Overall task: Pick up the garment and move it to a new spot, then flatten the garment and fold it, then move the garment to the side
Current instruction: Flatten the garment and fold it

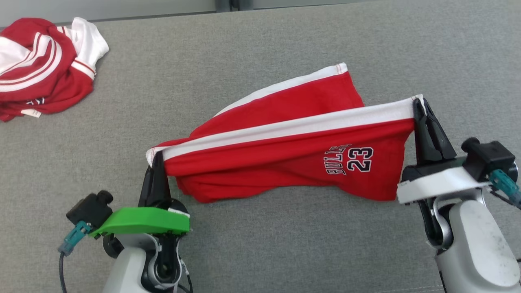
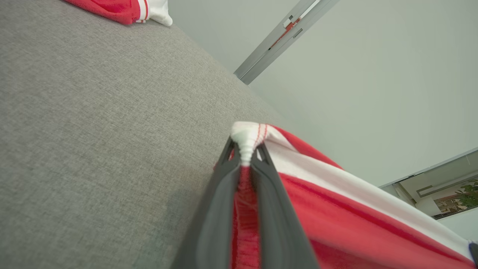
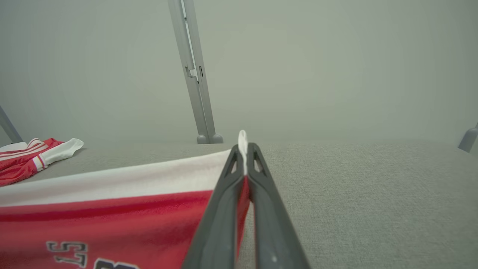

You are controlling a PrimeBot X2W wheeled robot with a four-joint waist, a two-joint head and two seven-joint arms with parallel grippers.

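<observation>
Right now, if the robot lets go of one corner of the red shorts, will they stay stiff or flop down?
Probably flop: the shorts hang in soft folds between the left gripper and right gripper. They seem light, since thin fingertip pinches hold them up. Likely not slippery; the cloth bunches in the grip.

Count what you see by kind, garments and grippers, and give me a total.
Garments: 2, the red shorts held up and a crumpled red-and-white heap at the far left.
Grippers: 2, the left gripper and right gripper, each shut on the shorts' white edge.
Total: 4
</observation>
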